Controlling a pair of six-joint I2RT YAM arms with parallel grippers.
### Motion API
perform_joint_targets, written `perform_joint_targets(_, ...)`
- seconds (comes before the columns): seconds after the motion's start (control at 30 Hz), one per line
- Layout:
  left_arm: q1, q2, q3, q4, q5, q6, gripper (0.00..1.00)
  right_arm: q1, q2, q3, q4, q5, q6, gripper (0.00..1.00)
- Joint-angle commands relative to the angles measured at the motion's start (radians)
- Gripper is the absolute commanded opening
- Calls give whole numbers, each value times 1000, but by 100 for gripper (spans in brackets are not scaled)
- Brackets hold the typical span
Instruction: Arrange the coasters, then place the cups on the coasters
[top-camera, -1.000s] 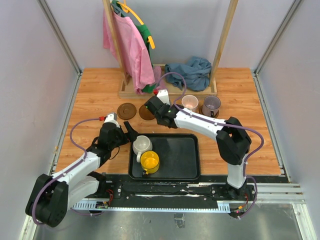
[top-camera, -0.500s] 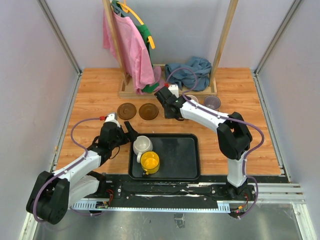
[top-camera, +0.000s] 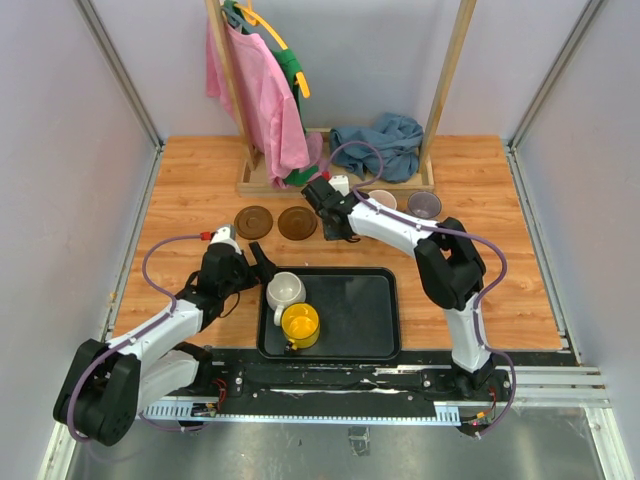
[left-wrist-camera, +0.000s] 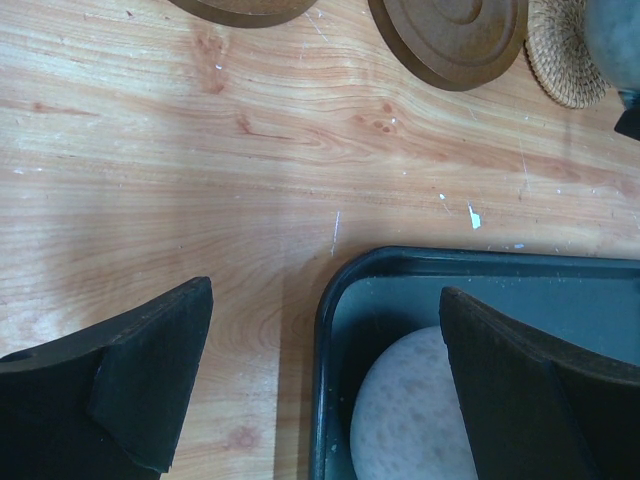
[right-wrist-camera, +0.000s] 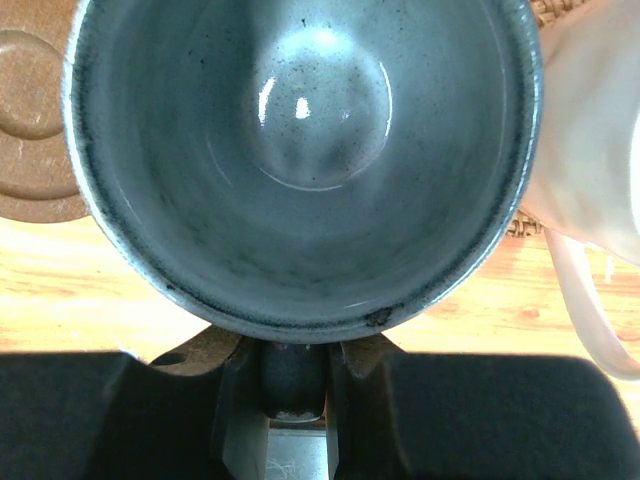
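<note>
My right gripper (right-wrist-camera: 293, 385) is shut on the handle of the grey cup (right-wrist-camera: 300, 150), which fills the right wrist view. It hangs just right of two dark brown coasters (top-camera: 253, 221) (top-camera: 297, 222). A woven coaster (left-wrist-camera: 565, 55) lies beside them, partly under the grey cup. The pink cup (top-camera: 381, 200) and the purple cup (top-camera: 424, 204) stand further right. The white cup (top-camera: 285, 290) and the yellow cup (top-camera: 299, 322) sit in the black tray (top-camera: 370, 340). My left gripper (left-wrist-camera: 325, 300) is open, straddling the tray's corner next to the white cup (left-wrist-camera: 420, 420).
A wooden rack (top-camera: 340, 180) with a pink cloth (top-camera: 260, 100) and a blue cloth (top-camera: 380, 145) stands at the back of the table. White walls close in both sides.
The right gripper, with the grey cup, swung from over the second brown coaster to the right and back, then eased left. The left arm stayed still.
</note>
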Motion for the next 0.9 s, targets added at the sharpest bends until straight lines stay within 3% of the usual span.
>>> perform_joint_targets(0.0, -10, 6, 16, 8, 6, 18, 100, -6, 14, 79, 23, 45, 4, 1)
perform_joint_targets(0.87, -10, 27, 12, 17, 6, 16, 100, -12, 39, 67, 50, 31, -11, 1)
